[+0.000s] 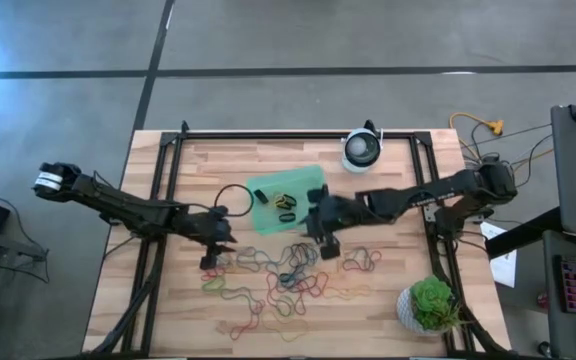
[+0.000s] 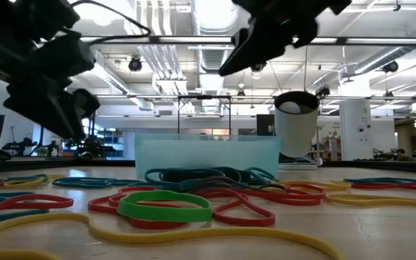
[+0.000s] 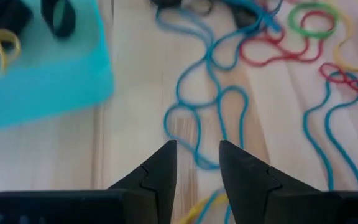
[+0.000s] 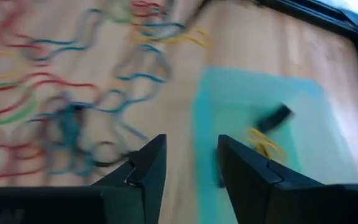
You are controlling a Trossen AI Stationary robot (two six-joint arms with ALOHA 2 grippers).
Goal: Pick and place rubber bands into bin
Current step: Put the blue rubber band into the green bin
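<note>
Loose rubber bands (image 2: 166, 205) are spread across the wooden table (image 1: 388, 310) in front of the green bin (image 1: 288, 200). Left gripper (image 1: 211, 262) is held over the bands, fingers apart and empty. Right gripper (image 1: 328, 245) is positioned beside the bin, fingers likewise apart, nothing gripped.
</note>
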